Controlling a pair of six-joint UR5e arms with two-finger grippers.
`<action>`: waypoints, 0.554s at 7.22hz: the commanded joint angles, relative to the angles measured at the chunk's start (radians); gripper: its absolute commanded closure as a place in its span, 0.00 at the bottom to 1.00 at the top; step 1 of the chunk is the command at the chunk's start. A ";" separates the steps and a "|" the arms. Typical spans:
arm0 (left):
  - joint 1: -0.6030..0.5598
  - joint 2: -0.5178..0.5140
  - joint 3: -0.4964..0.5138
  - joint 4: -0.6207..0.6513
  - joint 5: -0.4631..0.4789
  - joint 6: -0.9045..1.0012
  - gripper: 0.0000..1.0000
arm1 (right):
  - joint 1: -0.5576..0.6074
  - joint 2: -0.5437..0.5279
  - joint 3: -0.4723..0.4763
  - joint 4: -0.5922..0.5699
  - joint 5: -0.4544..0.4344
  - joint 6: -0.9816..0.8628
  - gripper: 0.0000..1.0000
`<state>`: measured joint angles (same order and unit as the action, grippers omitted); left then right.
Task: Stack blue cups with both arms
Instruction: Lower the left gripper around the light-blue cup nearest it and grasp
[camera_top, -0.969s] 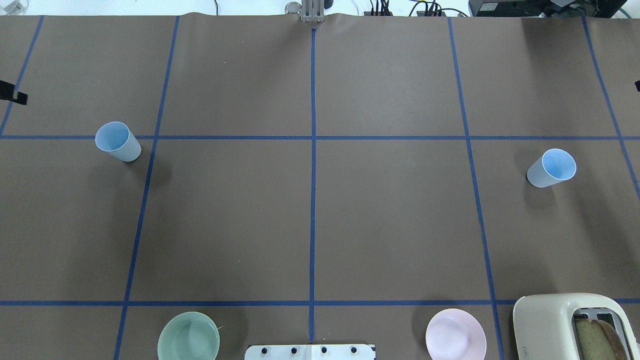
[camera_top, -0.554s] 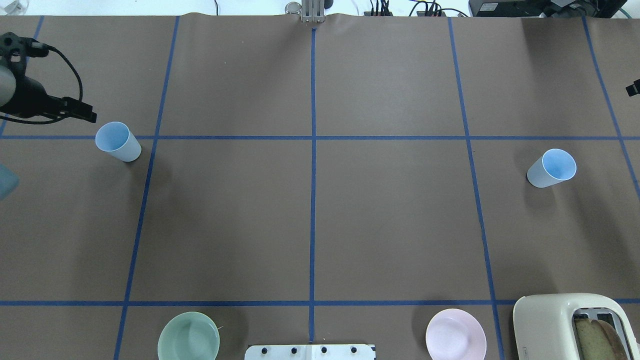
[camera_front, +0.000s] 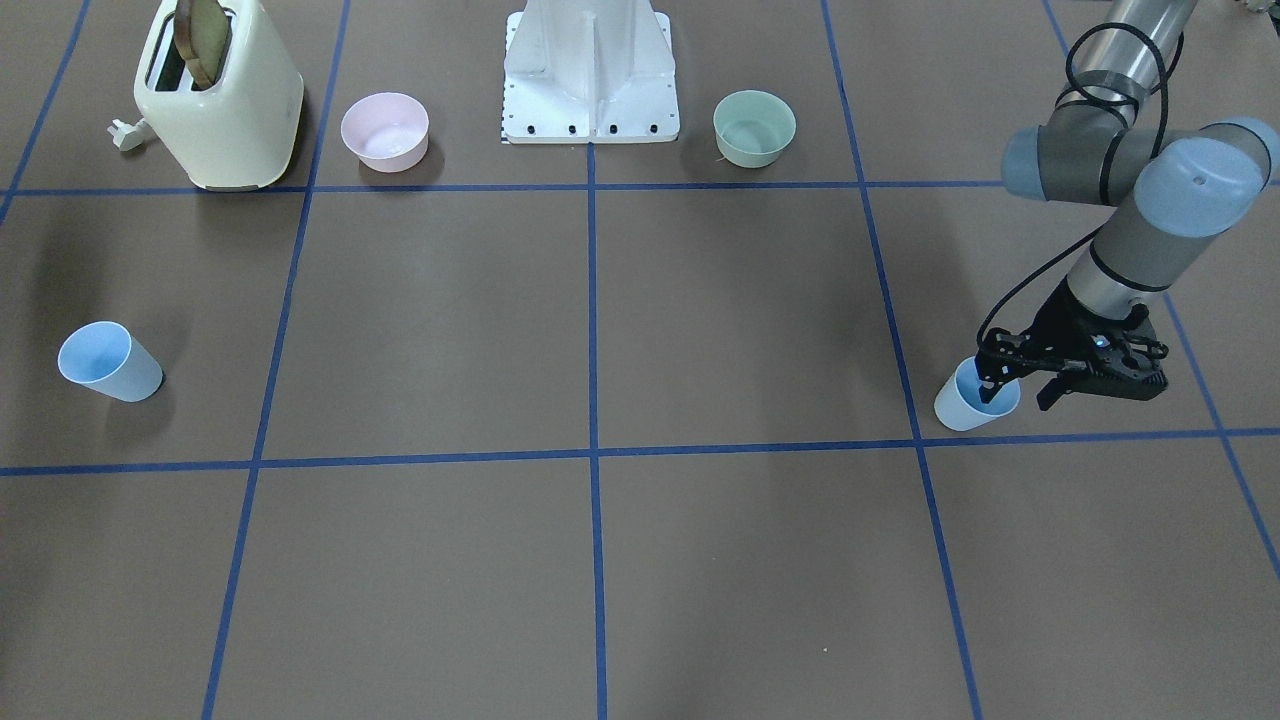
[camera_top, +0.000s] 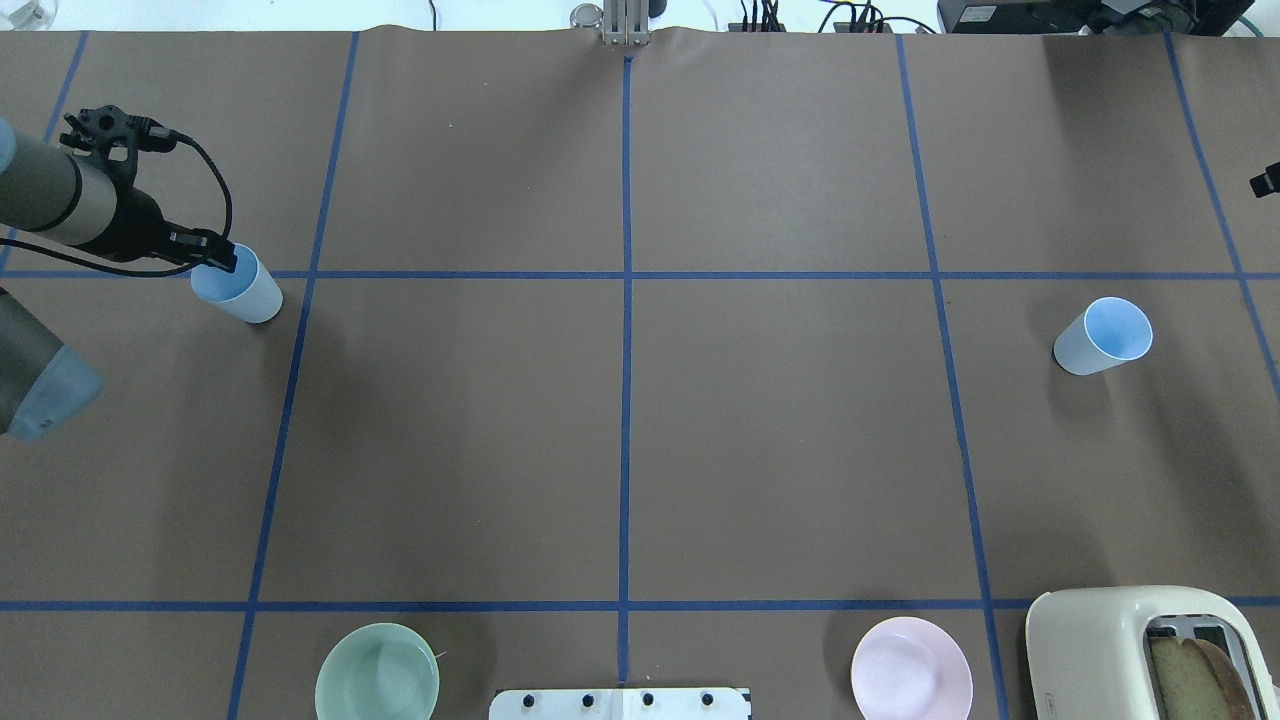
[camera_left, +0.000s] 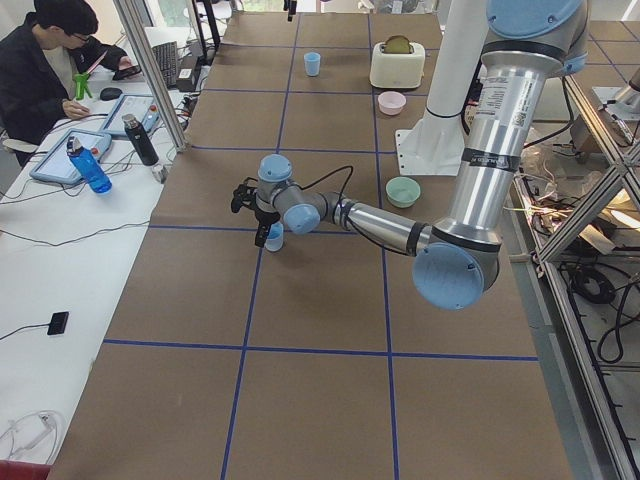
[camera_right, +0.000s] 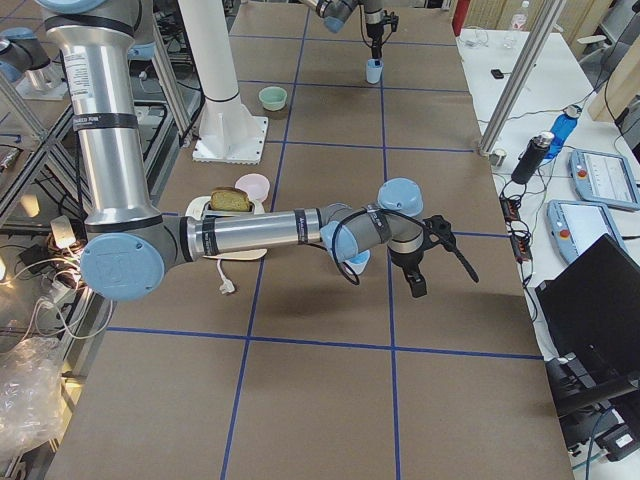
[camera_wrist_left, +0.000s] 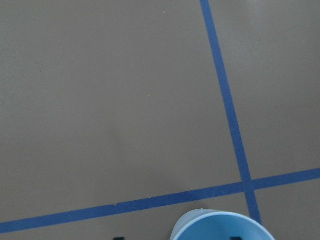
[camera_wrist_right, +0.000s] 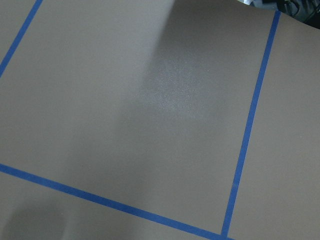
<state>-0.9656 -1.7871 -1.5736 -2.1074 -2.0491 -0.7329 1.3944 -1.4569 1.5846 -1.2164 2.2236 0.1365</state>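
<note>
Two light-blue cups stand upright on the brown table. The left blue cup (camera_top: 243, 290) also shows in the front view (camera_front: 968, 408) and at the bottom of the left wrist view (camera_wrist_left: 222, 227). My left gripper (camera_top: 220, 262) is open at that cup's rim (camera_front: 1018, 388); one finger is inside the cup and the other is outside it. The right blue cup (camera_top: 1103, 337) stands alone (camera_front: 108, 362). Of my right gripper only a black tip (camera_top: 1265, 181) shows at the overhead view's right edge, away from that cup. That gripper is open.
A cream toaster (camera_top: 1140, 650) holding bread, a pink bowl (camera_top: 911, 668) and a green bowl (camera_top: 377, 672) stand along the near edge beside the white base mount (camera_front: 590, 70). An operator (camera_left: 45, 80) sits at a side desk.
My left arm has come in from the left edge and brought its gripper to the left cup's rim. The right gripper's tip has barely shifted. Neither cup has moved.
</note>
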 joint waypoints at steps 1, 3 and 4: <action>0.004 0.008 -0.002 0.000 0.001 0.003 0.82 | 0.000 0.001 0.000 0.000 0.001 0.002 0.00; 0.004 0.008 -0.044 0.001 -0.008 0.003 1.00 | 0.000 0.006 0.000 0.000 -0.001 0.002 0.00; 0.002 0.008 -0.105 0.021 -0.043 -0.003 1.00 | 0.000 0.007 0.000 0.000 -0.001 0.002 0.00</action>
<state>-0.9620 -1.7799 -1.6206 -2.1021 -2.0623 -0.7312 1.3944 -1.4520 1.5846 -1.2164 2.2233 0.1377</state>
